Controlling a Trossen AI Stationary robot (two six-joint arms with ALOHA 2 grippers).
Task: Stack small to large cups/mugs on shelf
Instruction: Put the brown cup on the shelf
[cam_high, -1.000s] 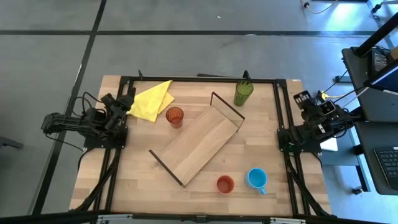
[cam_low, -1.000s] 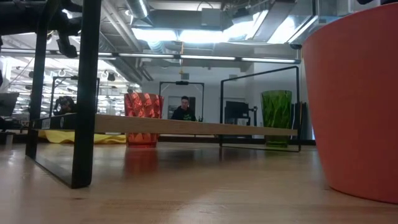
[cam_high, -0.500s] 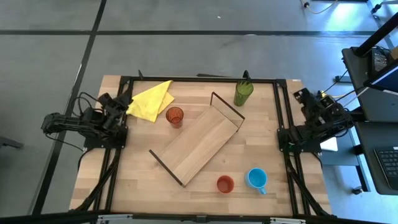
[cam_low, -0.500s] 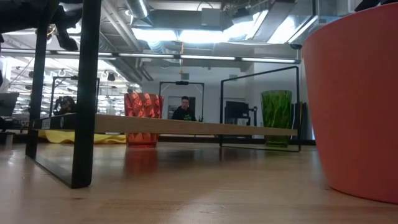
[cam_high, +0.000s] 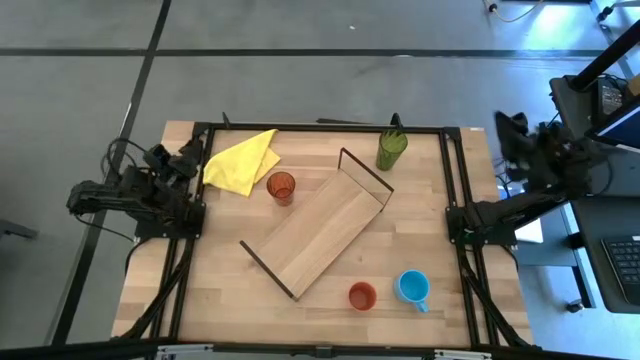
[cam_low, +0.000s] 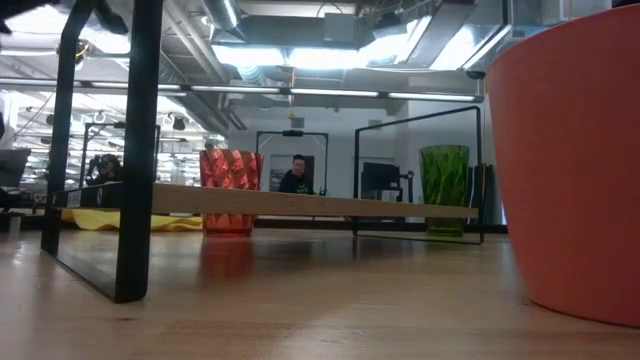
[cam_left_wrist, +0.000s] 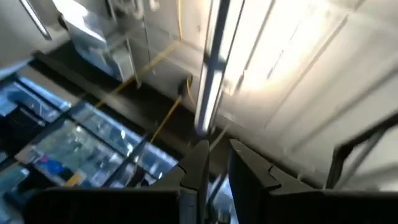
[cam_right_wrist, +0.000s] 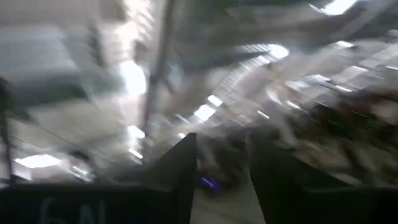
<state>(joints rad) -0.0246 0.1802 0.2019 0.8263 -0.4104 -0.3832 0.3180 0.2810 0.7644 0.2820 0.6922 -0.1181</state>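
Four vessels stand upright on the table. The green tumbler (cam_high: 391, 150) (cam_low: 444, 190) is near the far edge, the orange-red tumbler (cam_high: 282, 187) (cam_low: 230, 192) left of the shelf. The short orange-red cup (cam_high: 362, 296) (cam_low: 570, 160) and the blue mug (cam_high: 412, 287) are near the front. The shelf (cam_high: 315, 232) (cam_low: 300, 205) lies diagonally across the middle on its wire frames. My left gripper (cam_high: 190, 152) (cam_left_wrist: 217, 171) is at the table's left edge, with a narrow gap between its fingers. My right gripper (cam_high: 503, 130) (cam_right_wrist: 222, 168) is raised beyond the right edge, open. Both wrist views point up into the room.
A yellow cloth (cam_high: 243, 162) (cam_low: 130, 222) lies at the far left corner, close to my left gripper. Black rails (cam_high: 455, 200) frame the table's edges. A desk with equipment (cam_high: 610, 200) stands right of the table. A person (cam_low: 296, 175) shows far behind.
My right arm has lifted from its rest, and its gripper has gone up and toward the far edge. My left gripper has tipped upward and drawn back a little toward the left edge. The cups, mug, shelf and cloth have kept still.
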